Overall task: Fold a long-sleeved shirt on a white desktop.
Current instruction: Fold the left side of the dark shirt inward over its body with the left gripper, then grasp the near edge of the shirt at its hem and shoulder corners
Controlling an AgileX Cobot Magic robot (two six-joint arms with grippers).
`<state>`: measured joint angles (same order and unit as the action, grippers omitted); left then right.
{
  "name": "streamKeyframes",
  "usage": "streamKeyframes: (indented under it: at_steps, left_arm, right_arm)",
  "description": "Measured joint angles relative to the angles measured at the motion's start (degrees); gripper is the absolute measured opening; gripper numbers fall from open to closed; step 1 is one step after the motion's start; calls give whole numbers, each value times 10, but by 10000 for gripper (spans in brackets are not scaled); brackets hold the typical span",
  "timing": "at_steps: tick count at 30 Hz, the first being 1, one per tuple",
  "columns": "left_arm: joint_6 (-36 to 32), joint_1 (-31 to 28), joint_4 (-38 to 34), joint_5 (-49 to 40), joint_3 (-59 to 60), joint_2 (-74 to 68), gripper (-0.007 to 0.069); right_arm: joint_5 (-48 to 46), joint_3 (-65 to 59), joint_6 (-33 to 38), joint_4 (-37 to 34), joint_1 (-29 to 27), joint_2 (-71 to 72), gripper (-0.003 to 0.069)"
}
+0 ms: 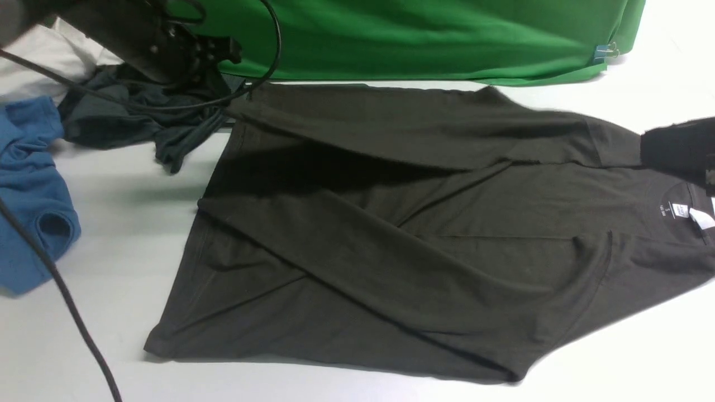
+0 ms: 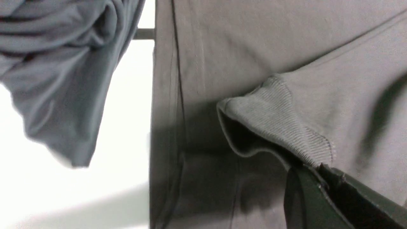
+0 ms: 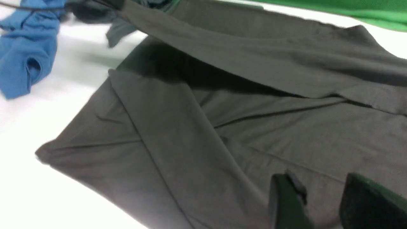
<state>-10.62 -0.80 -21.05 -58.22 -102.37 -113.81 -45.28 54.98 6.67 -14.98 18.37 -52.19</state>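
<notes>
The long-sleeved shirt (image 1: 391,234) lies spread on the white table (image 1: 642,357), filling the middle of the front view. Its collar is at the right edge and one sleeve is folded slantwise across the body. It looks a thin, limp knit: light, stretchy, likely to sag and drag, so the thicker edges give the surest hold. The left tool (image 2: 318,175) seems clamped on the ribbed cuff (image 2: 273,121), though little of it shows. The right tool (image 3: 321,181) hovers part open above the cloth.
</notes>
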Motion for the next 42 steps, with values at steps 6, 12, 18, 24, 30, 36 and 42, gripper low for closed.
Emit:
streamKeyframes:
  at_steps: [6, 12, 18, 24, 30, 36, 42]
  left_arm:
    - [3, 0, 4, -12, 51, 23, 31]
    - [7, 2, 39, -7, 120, 12, 76]
    - [13, 2, 82, -34, 121, 34, 258]
    - [44, 2, 105, -63, 167, 122, 450]
    - [121, 2, 103, -9, 396, 277, 543]
    - [154, 2, 96, 94, 582, 321, 547]
    - [147, 2, 67, 194, 636, 278, 547]
  right_arm:
    - [-24, 0, 0, 1, 0, 0, 240]
    - [-32, 0, 2, 3, 0, 0, 240]
    - [-31, 0, 27, 4, 0, 0, 240]
    - [-32, 0, 37, 5, 0, 0, 240]
    - [-35, 0, 41, 5, 15, 0, 240]
    - [-36, 0, 55, 5, 54, 0, 241]
    - [-40, -2, 121, 15, 69, -13, 285]
